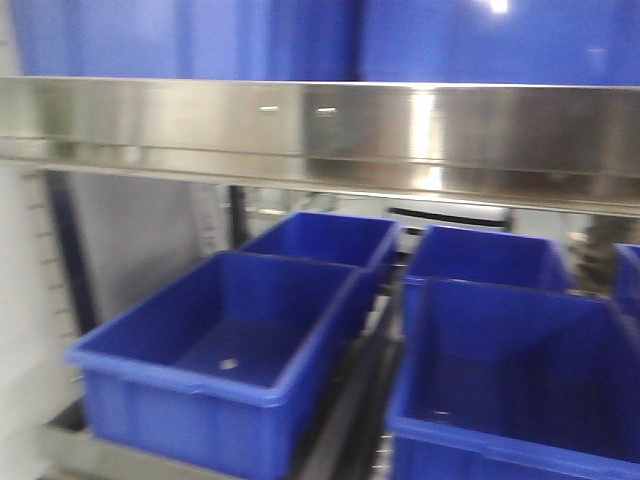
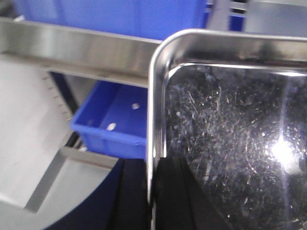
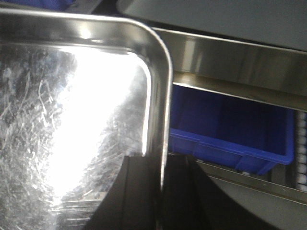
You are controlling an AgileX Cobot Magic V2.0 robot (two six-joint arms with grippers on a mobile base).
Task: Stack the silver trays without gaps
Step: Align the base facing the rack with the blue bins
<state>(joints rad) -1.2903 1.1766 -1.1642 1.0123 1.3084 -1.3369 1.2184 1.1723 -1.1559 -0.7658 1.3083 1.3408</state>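
A silver tray (image 2: 230, 143) with a scratched, shiny bottom fills the right of the left wrist view. My left gripper (image 2: 150, 196) is shut on its left rim, one black finger (image 2: 132, 196) outside and one inside. In the right wrist view the silver tray (image 3: 72, 120) fills the left, glaring with reflected light. My right gripper (image 3: 160, 196) is shut on its right rim, a black finger (image 3: 136, 196) on the inner side. The front view shows neither tray nor grippers.
A long steel rail (image 1: 320, 130) crosses the front view, with blue plastic above it. Below stand several deep blue bins (image 1: 220, 350), empty. A blue bin (image 2: 112, 122) and the rail (image 2: 81, 48) lie ahead of the left gripper; another bin (image 3: 230, 134) lies beside the right.
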